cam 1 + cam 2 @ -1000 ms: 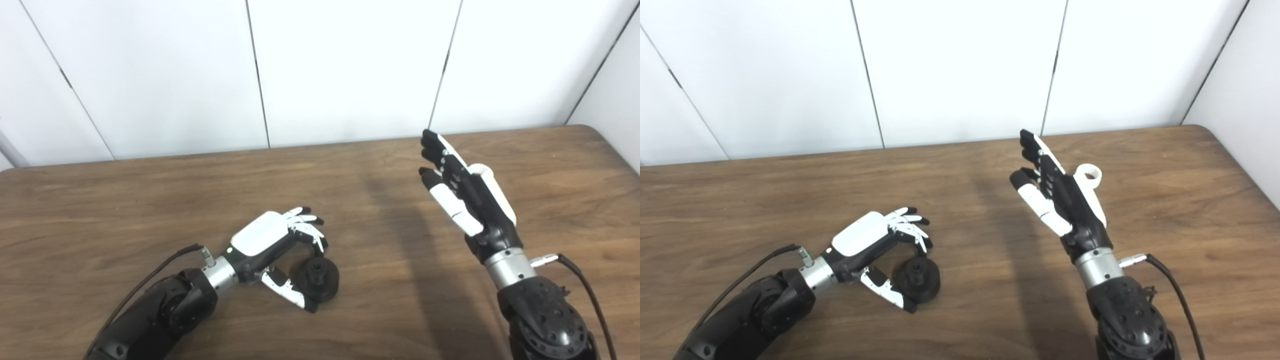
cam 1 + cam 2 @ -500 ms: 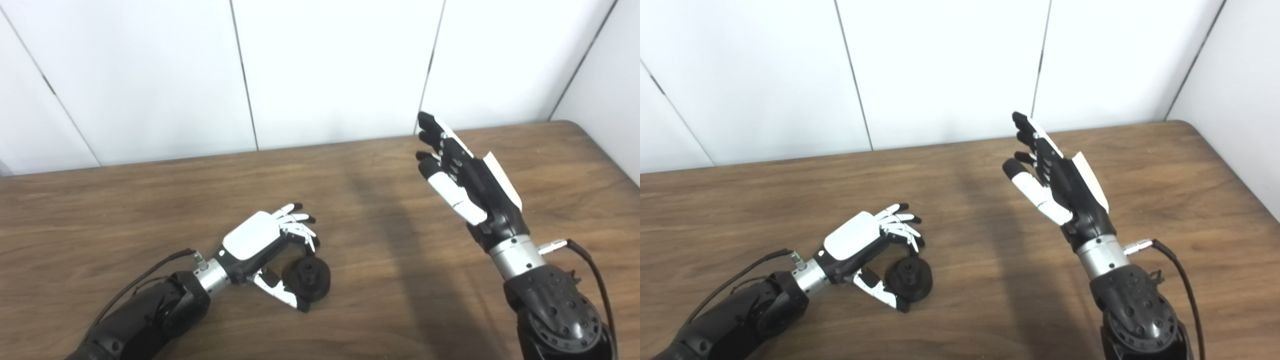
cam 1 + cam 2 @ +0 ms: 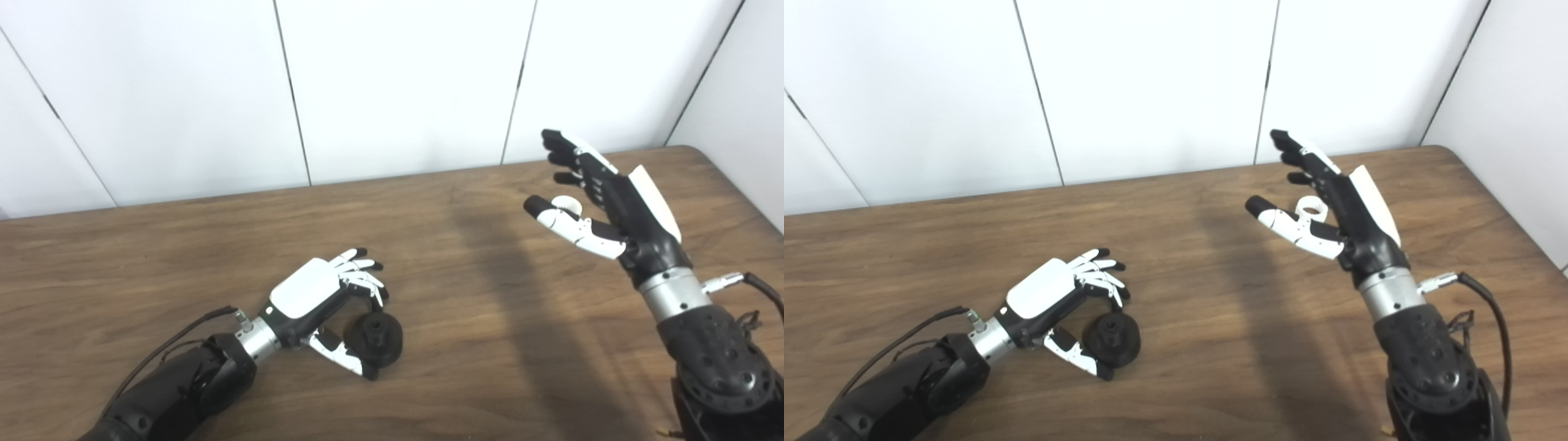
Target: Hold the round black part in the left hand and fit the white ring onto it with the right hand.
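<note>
Right hand: I see it spread, upper right of frame, white ring just behind the thumb.
Left hand: curled loosely around the black part on the surface, lower left; grip unclear.
Right eye view: I see the ring's hole; the left eye view hides it.

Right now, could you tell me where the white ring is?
The white ring lies on the table toward its far right side, framed by the open right hand raised between thumb and fingers, far from the round black part.
</note>
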`<state>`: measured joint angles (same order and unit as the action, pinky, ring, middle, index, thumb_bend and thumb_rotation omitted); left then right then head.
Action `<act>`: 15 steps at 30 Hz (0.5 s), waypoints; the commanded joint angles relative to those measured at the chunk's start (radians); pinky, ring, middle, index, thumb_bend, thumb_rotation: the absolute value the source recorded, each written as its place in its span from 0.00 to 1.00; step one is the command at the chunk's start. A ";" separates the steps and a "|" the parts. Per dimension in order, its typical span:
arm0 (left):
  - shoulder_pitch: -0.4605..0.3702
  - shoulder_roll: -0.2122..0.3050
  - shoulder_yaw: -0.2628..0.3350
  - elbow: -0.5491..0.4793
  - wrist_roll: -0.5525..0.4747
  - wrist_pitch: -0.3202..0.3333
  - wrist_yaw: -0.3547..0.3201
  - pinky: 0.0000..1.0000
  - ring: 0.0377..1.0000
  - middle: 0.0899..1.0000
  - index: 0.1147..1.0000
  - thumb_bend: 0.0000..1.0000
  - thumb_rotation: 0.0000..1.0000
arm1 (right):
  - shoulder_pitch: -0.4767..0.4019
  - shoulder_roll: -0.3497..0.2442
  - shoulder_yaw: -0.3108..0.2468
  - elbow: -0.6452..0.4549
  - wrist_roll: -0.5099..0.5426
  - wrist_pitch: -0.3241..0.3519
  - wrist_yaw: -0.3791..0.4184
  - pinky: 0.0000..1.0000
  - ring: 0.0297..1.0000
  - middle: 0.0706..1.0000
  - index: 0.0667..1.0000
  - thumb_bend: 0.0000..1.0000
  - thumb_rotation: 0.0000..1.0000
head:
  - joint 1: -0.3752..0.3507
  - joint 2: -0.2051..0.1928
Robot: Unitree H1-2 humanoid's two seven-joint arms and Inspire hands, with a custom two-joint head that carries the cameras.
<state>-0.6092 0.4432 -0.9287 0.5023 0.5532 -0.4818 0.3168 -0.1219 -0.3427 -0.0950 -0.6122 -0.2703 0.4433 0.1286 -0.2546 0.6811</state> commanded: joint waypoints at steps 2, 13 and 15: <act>0.000 0.011 -0.030 0.059 0.042 0.012 -0.036 0.98 0.88 0.70 0.42 0.52 0.05 | -0.048 -0.066 -0.008 0.042 -0.101 -0.037 -0.026 0.79 0.87 0.88 0.86 0.50 0.34 | -0.006 -0.004; 0.000 0.012 -0.045 0.061 0.024 0.012 -0.021 0.99 0.88 0.70 0.42 0.52 0.05 | -0.130 -0.190 0.010 0.296 -0.217 -0.117 -0.030 0.74 0.84 0.85 0.83 0.66 0.21 | -0.039 -0.019; 0.000 0.014 -0.044 0.058 0.027 0.012 -0.021 1.00 0.88 0.71 0.42 0.52 0.05 | -0.149 -0.221 0.029 0.343 -0.248 -0.143 -0.030 0.73 0.84 0.85 0.83 0.69 0.20 | -0.045 -0.024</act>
<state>-0.6104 0.4386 -0.9452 0.5179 0.5438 -0.4819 0.3522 -0.2257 -0.5185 -0.0642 -0.2713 -0.4919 0.3512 0.1189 -0.2976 0.6581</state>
